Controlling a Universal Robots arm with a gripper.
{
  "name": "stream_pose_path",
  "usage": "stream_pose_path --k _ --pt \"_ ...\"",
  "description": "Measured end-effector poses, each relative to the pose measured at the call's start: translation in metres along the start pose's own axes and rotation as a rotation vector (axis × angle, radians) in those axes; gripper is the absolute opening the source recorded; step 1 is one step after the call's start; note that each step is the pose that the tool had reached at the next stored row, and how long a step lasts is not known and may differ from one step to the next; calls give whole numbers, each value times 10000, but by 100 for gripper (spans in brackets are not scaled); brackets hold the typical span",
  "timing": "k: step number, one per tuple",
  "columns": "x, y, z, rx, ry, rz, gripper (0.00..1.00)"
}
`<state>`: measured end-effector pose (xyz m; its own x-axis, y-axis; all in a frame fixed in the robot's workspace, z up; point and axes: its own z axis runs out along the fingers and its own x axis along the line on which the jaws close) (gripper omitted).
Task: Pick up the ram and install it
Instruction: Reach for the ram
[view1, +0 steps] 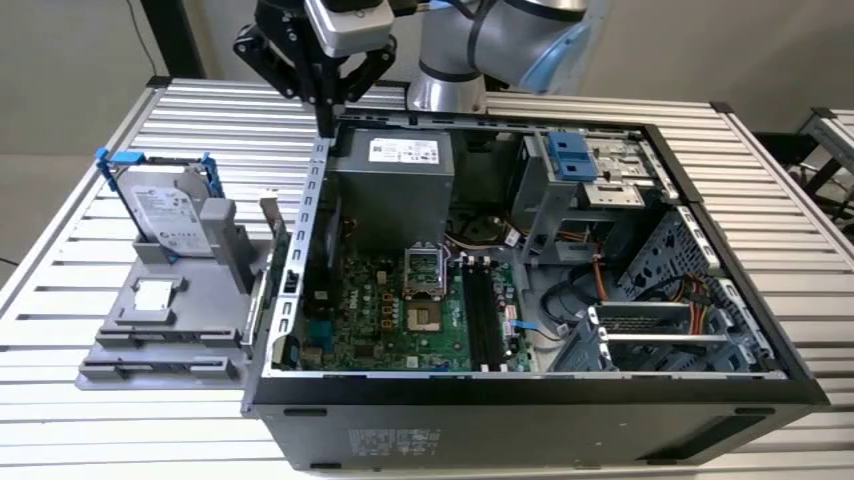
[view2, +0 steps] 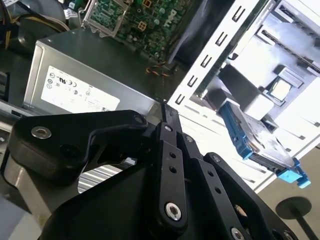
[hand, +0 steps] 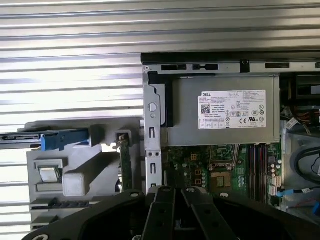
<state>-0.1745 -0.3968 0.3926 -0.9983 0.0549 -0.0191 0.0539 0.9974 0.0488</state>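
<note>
The ram (view1: 275, 248) is a thin greyish-green stick standing on edge in a grey holder (view1: 160, 320), between the hard drive and the case's left wall. In the first wrist view the ram (hand: 126, 167) is a narrow green strip beside the case wall. My gripper (view1: 324, 127) hangs above the case's back left corner, up and behind the ram, apart from it. Its black fingers (view2: 167, 150) lie together with nothing between them; the first wrist view has the gripper (hand: 178, 190) just over the board's edge. The black memory slots (view1: 481, 315) (hand: 255, 165) lie on the motherboard.
A silver hard drive (view1: 167, 205) in a blue-handled frame stands at the holder's back. The open computer case (view1: 534, 385) holds a grey power supply (view1: 391, 180), a drive cage (view1: 587, 165) and cables. All rests on a slatted metal table (view1: 80, 210).
</note>
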Motion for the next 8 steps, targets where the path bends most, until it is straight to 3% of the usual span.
stream_pose_path --k 8 --pt "160 0 -3 -1 3 -56 0"
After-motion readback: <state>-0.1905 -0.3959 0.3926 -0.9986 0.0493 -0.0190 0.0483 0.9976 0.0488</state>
